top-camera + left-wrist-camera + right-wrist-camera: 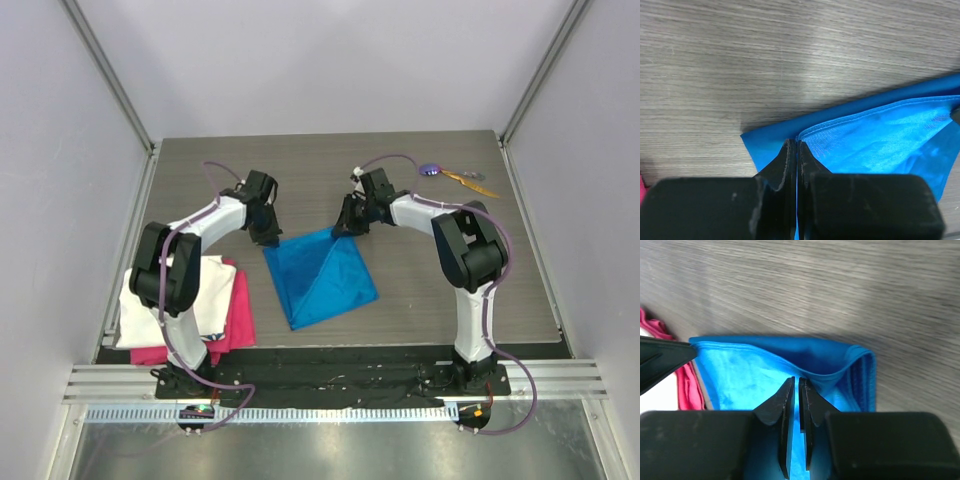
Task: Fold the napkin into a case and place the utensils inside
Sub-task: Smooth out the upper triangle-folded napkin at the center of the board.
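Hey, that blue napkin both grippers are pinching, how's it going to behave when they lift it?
Probably floppy: the napkin is already folded over itself with soft creases, so it should sag between the left gripper and right gripper. Its sheen suggests slippery fabric that might slide from a shallow pinch. Likely light, being so thin.
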Robot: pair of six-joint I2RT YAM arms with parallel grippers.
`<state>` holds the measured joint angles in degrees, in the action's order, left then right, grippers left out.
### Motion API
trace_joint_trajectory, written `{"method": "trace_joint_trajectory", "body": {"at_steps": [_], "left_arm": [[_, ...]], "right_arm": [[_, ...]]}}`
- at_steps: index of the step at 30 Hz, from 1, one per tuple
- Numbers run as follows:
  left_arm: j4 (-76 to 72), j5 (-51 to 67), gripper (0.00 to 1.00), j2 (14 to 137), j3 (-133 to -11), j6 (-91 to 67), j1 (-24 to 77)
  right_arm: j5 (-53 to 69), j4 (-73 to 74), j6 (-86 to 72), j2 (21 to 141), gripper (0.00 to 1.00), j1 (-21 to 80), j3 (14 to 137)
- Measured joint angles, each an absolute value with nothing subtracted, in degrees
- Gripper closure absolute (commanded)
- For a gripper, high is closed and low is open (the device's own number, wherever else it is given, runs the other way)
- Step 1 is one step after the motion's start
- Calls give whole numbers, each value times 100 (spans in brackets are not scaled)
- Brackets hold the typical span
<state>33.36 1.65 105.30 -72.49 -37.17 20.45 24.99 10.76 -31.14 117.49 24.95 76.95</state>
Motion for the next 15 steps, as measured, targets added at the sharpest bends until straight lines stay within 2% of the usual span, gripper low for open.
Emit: {"method": "trace_joint_trajectory", "body": {"at_steps": [5, 9, 15], "left_arm": [[3354, 158, 99, 10554, -7196, -3701, 2025], [3358, 154, 99, 10554, -7133, -3706, 2016], [3374, 152, 99, 10554, -7131, -3708, 2014]], "right_arm": [[2508, 1177, -3009, 11789, 81, 2480, 7721], [2515, 1295, -2980, 11747, 70, 2530, 7784], [2532, 1415, -3013, 11122, 65, 3210, 7550]]}}
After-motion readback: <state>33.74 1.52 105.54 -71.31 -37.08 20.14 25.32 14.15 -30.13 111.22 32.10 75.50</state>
